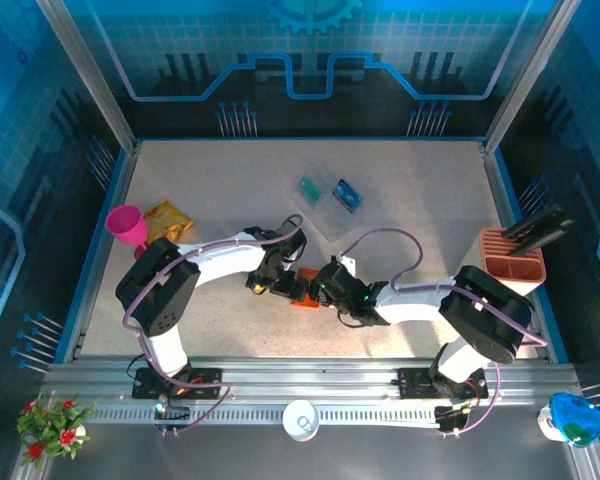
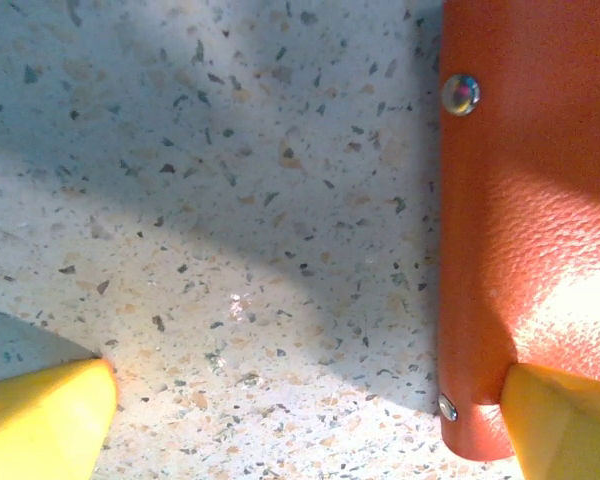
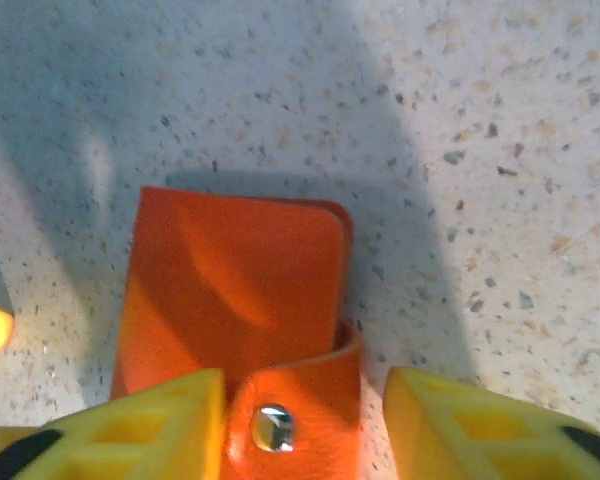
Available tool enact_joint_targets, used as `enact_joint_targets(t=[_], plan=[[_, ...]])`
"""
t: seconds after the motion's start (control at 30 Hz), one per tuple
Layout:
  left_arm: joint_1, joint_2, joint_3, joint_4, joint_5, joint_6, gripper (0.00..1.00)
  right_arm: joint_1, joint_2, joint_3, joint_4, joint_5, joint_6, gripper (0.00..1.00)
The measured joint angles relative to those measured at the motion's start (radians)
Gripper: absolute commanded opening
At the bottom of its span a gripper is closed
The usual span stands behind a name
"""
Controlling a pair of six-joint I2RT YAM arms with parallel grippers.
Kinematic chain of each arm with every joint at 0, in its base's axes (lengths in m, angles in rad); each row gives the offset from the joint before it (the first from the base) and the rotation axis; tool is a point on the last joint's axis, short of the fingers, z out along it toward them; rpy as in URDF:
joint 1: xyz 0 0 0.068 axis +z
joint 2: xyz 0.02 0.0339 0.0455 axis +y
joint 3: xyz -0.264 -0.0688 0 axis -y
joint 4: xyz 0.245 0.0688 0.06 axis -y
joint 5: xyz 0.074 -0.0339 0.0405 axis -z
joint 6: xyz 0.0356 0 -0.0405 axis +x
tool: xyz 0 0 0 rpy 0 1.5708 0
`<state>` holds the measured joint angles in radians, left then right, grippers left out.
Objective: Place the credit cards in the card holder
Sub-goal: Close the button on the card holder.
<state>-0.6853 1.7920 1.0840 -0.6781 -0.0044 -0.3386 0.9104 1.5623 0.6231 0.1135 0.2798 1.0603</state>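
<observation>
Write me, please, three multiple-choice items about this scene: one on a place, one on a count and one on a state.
1. Where do the credit cards lie? A. stacked on the card holder; B. on the table, beyond the card holder; C. at the table's near edge.
2. How many cards lie loose? A. one; B. two; C. four.
3. The card holder is: A. spread open; B. standing on edge; C. folded shut.
Key: 1 B, the top view shows them farther up the table than the holder; 2 B, one teal, one blue; 3 C, the right wrist view shows its cover closed.
</observation>
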Motion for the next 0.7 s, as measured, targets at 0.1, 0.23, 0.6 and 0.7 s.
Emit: enact_joint_targets(t=[0.1, 0.23, 0.6, 0.7], plan=[[0.003, 0.002, 0.010, -0.011, 0.001, -0.002, 0.99, -0.073, -0.014, 0.092, -0.190, -0.103, -0.087, 0.74], [0.009, 0.006, 0.024, -0.025, 0.004, -0.003, 0.99, -0.159, -0.064, 0.207, -0.364, -0.184, -0.177, 1.00], [0.140, -0.210, 0.100, 0.012, -0.016, -0.034, 0.99, -0.413, -0.268, 0.405, -0.527, -0.321, -0.395, 1.00], [0.188, -0.332, 0.100, 0.056, -0.040, -0.044, 0.99, -0.491, -0.284, 0.407, -0.577, -0.310, -0.466, 1.00]])
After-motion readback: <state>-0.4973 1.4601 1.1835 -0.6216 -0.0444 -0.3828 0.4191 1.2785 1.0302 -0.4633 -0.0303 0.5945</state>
